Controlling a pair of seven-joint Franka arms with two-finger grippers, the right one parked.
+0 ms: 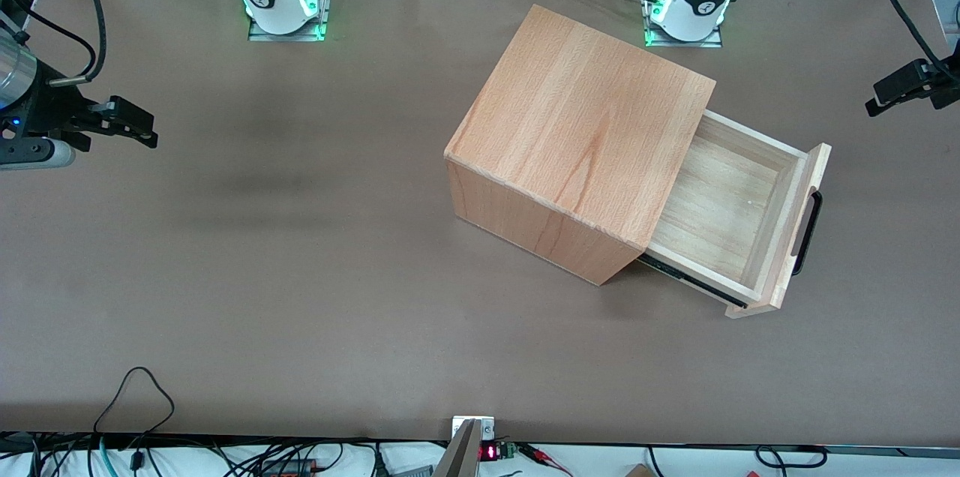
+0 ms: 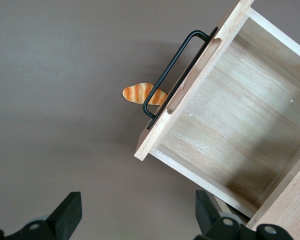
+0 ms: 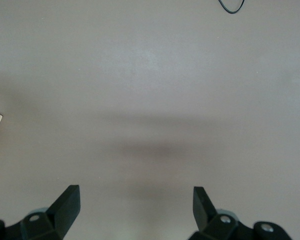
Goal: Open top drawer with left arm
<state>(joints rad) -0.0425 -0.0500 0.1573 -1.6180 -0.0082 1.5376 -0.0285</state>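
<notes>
The left arm's claw [image 2: 135,220] hangs released, fingers [image 2: 67,214] spread wide, holding nothing above the brown counter [image 2: 55,75], near the top drawer [image 2: 230,115] but apart from its black handle [image 2: 172,70]. The drawer stands pulled well out of its cabinet [image 1: 577,132], tray bare, so the opening looks done. A small bread-shaped toy [image 2: 140,93] lies under the handle.

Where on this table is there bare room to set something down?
Bare table from the cabinet toward the parked arm's end, and nearer the camera. Crowded by the open top drawer: a bread toy under its handle, gripper open above.
</notes>
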